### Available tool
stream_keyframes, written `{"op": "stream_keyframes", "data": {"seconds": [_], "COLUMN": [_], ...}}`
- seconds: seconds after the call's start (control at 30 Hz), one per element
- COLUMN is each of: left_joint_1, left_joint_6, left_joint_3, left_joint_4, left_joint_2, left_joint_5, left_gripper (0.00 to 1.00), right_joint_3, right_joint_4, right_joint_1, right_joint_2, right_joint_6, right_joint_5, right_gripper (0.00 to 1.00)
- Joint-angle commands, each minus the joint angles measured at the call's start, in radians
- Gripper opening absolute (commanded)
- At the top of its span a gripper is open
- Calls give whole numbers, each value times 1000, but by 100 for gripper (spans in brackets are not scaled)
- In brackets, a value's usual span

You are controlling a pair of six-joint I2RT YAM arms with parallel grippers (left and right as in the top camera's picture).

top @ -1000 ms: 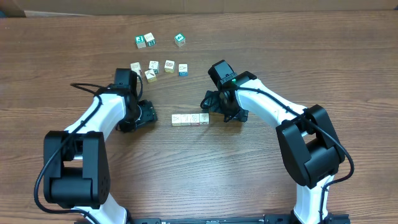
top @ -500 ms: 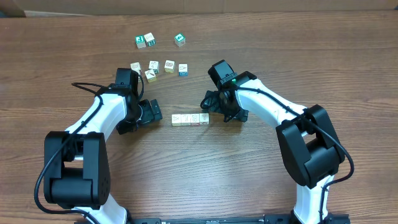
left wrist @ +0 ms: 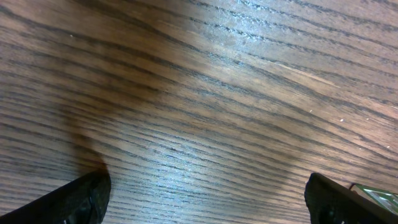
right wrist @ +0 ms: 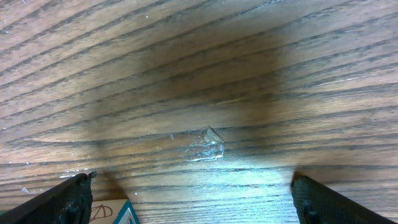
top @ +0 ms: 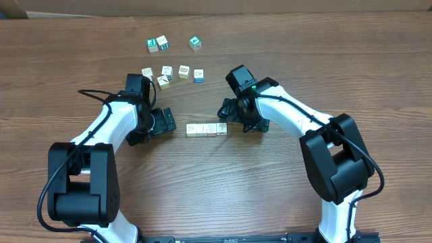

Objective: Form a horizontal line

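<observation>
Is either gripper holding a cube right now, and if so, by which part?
Nothing is held. The left gripper and the right gripper are open; the row of four cubes lies on the table between them, gripped by neither.

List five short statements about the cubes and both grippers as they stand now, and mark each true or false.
1. The row of cubes has four cubes touching side to side. True.
2. The left gripper holds a cube. False: it is open, and its wrist view shows only bare table between the fingers.
3. The right gripper is open. True.
4. Every cube on the table is in the row. False: loose cubes lie apart, farther from the arms' bases.
5. In the overhead view the row runs top to bottom. False: it runs left to right.
</observation>
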State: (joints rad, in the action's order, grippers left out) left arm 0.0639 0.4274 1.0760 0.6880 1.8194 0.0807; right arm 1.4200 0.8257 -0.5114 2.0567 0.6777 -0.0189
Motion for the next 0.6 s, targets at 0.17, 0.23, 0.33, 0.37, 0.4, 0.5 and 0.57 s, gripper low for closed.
{"op": "stream_keyframes", "data": {"seconds": [0.17,0.23,0.33,0.37,0.4,0.5,0.57], "left_joint_1": [1,1,1,0,1,1,1], "left_joint_6": [6,6,6,6,6,0,-26], "left_joint_3": [0,0,0,0,0,-2,-12], "left_joint_4": [7,7,7,8,14,50,60], "left_joint_2": [-48,-83,-146,-164,-185,-238,-277], "left_joint_5": [-3,-3,-19,-29,-38,-43,-47], "left_gripper": [100,100,100,100,100,100,100], "right_joint_3": [-14,-14,-14,-14,-14,-14,-14], "right_joint_4": [-6,-6,-6,-6,-8,-9,-9], "right_joint_1": [3,3,3,3,3,3,3], "right_joint_2": [15,15,15,15,15,15,15], "right_joint_6": [3,3,3,3,3,3,3], "right_joint_5": [-1,-1,-1,-2,-2,-2,-1], "right_gripper": [100,100,100,100,100,100,100]}}
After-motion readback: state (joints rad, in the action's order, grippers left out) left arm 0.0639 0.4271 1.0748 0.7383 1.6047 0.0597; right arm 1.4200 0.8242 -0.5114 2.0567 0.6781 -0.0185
